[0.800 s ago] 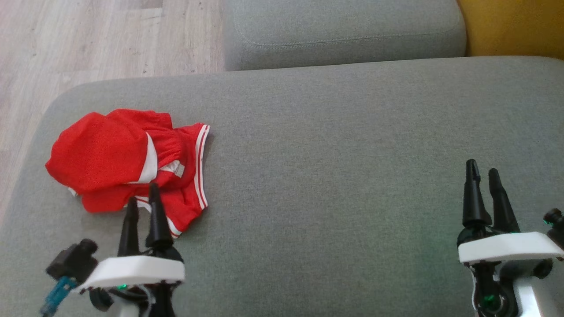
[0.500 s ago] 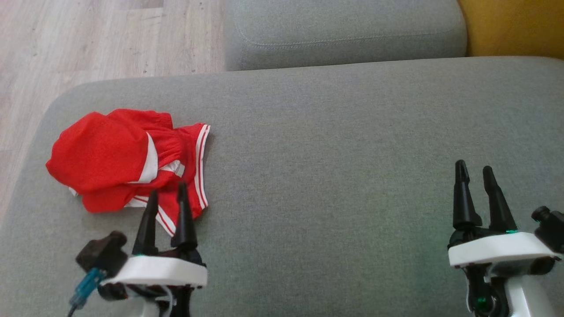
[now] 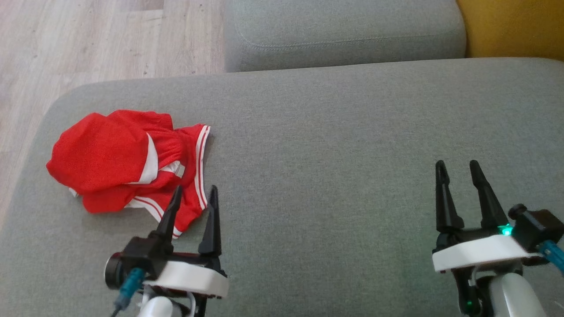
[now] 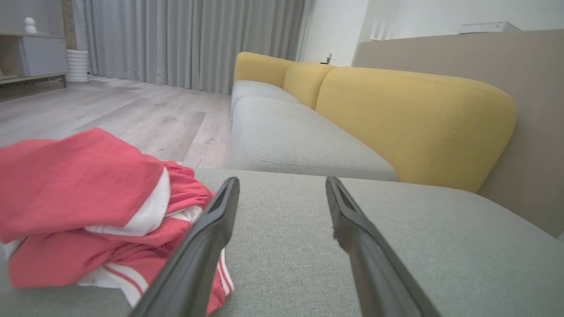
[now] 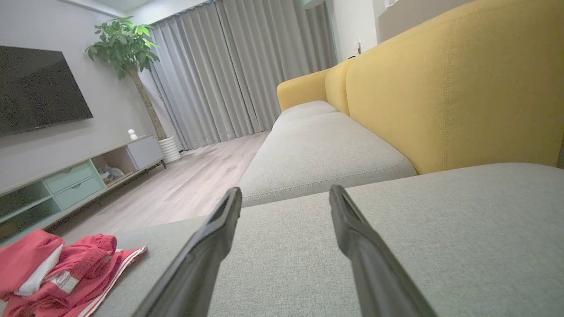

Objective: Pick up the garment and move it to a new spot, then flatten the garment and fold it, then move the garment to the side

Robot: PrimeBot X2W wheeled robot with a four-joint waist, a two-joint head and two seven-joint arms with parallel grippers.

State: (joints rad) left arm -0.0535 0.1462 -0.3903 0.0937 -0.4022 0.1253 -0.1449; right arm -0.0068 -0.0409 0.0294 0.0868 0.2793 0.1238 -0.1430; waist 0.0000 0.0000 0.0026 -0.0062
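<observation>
The garment (image 3: 123, 163) is red with white stripes and lies crumpled on the left part of the grey sofa cushion (image 3: 330, 145). It also shows as the garment (image 4: 79, 207) at the left of the left wrist view and as the garment (image 5: 57, 273) low at the left of the right wrist view. My left gripper (image 3: 196, 191) stands open just at the garment's near right corner, with nothing between its fingers. My right gripper (image 3: 456, 166) is open over bare cushion far to the right.
Beyond the cushion lies a second grey seat cushion (image 3: 343, 31) with yellow backrests (image 4: 410, 119). Wooden floor (image 3: 88, 39) runs past the cushion's left edge. A TV cabinet (image 5: 66, 180) and a potted plant (image 5: 123, 48) stand across the room.
My left gripper has moved right along the garment's near edge and its fingers have stayed wide open. My right gripper has shifted left and stayed wide open too. The garment has not moved.
</observation>
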